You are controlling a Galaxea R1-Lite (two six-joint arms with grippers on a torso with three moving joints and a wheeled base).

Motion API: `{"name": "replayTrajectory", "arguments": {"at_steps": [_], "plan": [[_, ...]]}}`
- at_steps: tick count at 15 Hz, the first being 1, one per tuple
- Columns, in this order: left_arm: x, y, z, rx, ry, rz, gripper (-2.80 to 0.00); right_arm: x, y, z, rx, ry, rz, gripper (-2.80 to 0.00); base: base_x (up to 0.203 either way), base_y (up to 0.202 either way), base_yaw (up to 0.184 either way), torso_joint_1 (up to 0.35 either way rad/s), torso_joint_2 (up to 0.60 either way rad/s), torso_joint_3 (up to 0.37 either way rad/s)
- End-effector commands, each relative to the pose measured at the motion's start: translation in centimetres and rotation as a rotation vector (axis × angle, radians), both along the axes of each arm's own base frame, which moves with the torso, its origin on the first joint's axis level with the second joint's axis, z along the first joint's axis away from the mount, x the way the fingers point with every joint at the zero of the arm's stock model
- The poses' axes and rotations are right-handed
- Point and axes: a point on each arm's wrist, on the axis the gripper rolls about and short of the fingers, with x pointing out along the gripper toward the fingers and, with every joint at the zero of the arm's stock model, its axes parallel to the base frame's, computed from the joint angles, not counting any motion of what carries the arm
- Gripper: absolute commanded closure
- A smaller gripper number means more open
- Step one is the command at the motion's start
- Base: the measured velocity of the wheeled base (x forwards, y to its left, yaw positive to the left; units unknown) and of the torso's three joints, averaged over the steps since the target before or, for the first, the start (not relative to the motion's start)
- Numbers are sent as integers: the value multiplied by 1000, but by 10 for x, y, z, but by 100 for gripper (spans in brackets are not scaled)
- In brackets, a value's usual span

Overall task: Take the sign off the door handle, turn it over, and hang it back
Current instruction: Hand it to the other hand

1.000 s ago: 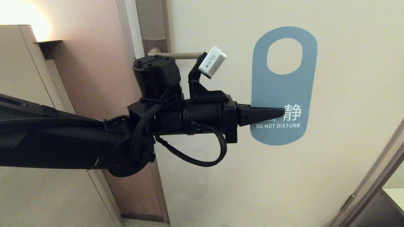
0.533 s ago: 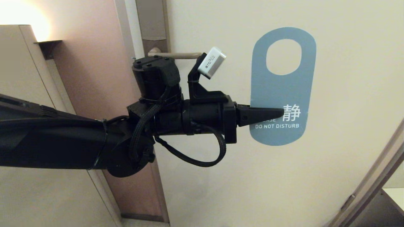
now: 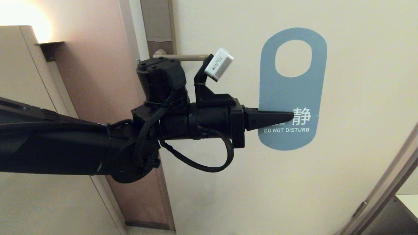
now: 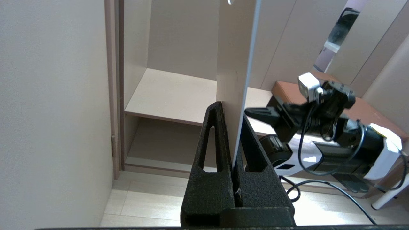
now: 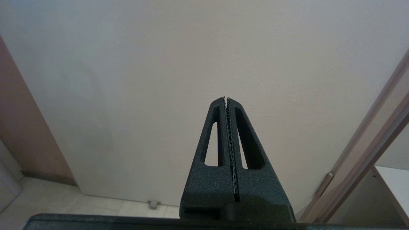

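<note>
Sign (image 3: 291, 94) barely moved over the last second: a slight drift toward the handle side and a small bob down then back up, nothing more. Left tool (image 3: 289, 116) was clamped on the sign's left side edge, beside the "DO NOT DISTURB" text, holding it upright in front of the door (image 3: 359, 98), well clear of the handle (image 3: 181, 57). Teal face was toward the head camera, hole uppermost. From the left wrist view the sign (image 4: 246, 80) ran edge-on between the two fingers (image 4: 212, 140), pinched near their roots.

My read: removal was done, flip not yet started (teal side was facing out, so no visible rotation). The near-standstill looked like a pause before the turn or a handover.

Right tool (image 5: 226, 99) was closed on nothing, pointing at the bare door panel. The right arm (image 4: 319, 127) sat low and to the side in the left wrist view, apart from the sign. If a regrasp is planned, it would have to open first.

No worktop involved; everything hung in the air against the door. Room: cream door, pinkish-brown frame strip (image 3: 107, 81) beside the backplate (image 3: 158, 23), a wall lamp glow (image 3: 19, 19) at the upper left, open shelving (image 4: 172, 95) behind, pale tiled floor (image 4: 150, 204).
</note>
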Motion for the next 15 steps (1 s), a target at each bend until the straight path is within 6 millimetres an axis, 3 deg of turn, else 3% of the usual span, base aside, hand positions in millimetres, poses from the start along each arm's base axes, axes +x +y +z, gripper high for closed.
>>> {"name": "replayTrajectory", "arguments": {"at_steps": [1, 5, 9, 15], "plan": [[0, 0, 0, -2, -1, -6, 0, 11, 0, 11, 0, 67, 13, 0, 0, 0, 0, 0, 0, 0], [5, 1, -7, 19, -7, -93, 0, 31, 0, 36, 4, 127, 30, 0, 0, 0, 0, 0, 0, 0], [20, -11, -22, -43, -97, -130, 0, 49, 1, 56, 25, 176, 40, 0, 0, 0, 0, 0, 0, 0], [27, -21, -18, -75, -153, -154, 0, 59, 5, 72, 35, 184, 195, 0, 0, 0, 0, 0, 0, 0]]}}
